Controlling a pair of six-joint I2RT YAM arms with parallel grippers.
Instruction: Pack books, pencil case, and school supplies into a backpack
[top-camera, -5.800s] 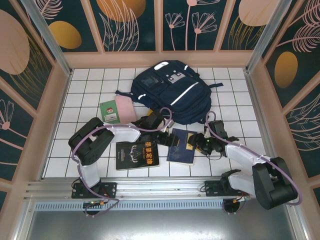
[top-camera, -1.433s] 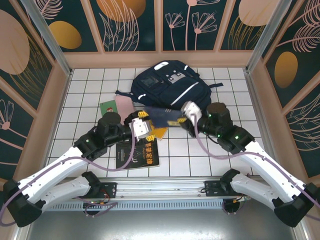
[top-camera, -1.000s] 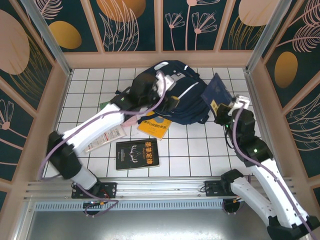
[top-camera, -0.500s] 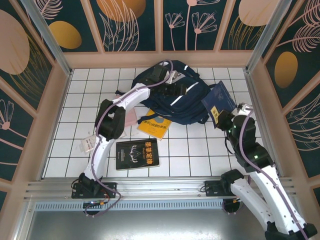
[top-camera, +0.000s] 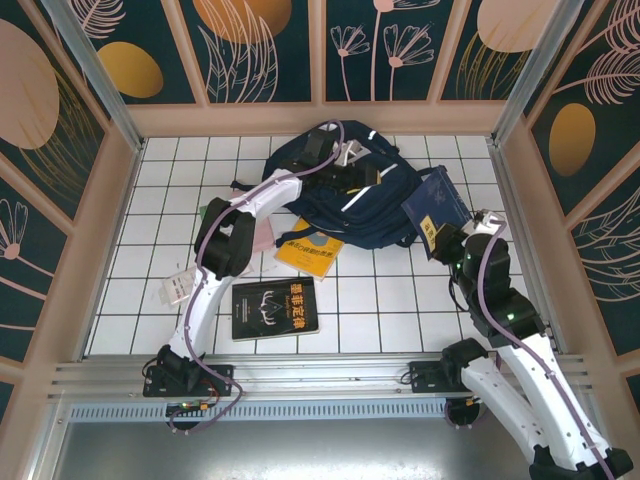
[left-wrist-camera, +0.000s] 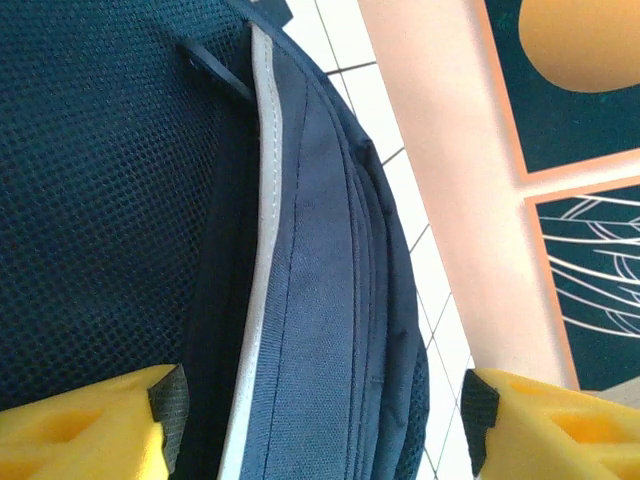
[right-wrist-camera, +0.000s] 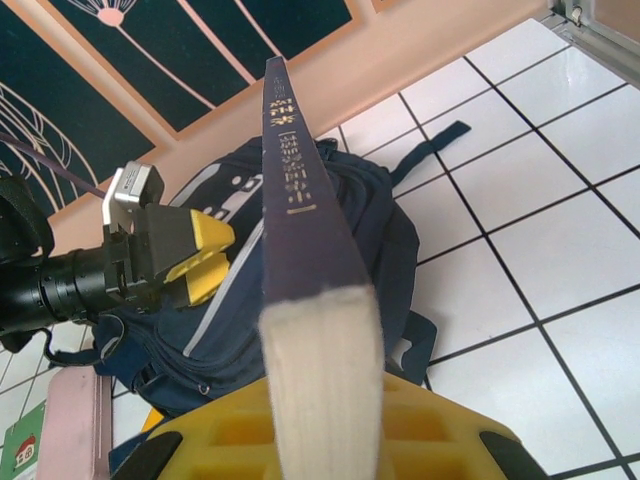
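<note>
The navy backpack (top-camera: 375, 205) lies at the back of the tiled floor. My left gripper (top-camera: 358, 175) is over its top, open; in the left wrist view its fingers (left-wrist-camera: 90, 425) stand on either side of a white-striped fabric edge (left-wrist-camera: 262, 300). Right of the backpack, my right gripper (top-camera: 445, 240) is shut on a blue book (top-camera: 435, 205), held on edge, spine up (right-wrist-camera: 290, 190). An orange-yellow book (top-camera: 312, 252) and a black book (top-camera: 275, 307) lie flat in front of the backpack. The pink pencil case (top-camera: 264, 236) is partly under my left arm. A whitish packet (top-camera: 178, 285) lies at the left.
Patterned walls with peach frames enclose the floor on three sides. A metal rail (top-camera: 300, 375) runs along the near edge by the arm bases. A small green book (right-wrist-camera: 20, 450) peeks beside the pencil case. Bare tiles lie at the front right.
Over the last second my left gripper reached farther over the backpack's top. The right gripper has lifted the blue book. Books on the floor have not moved.
</note>
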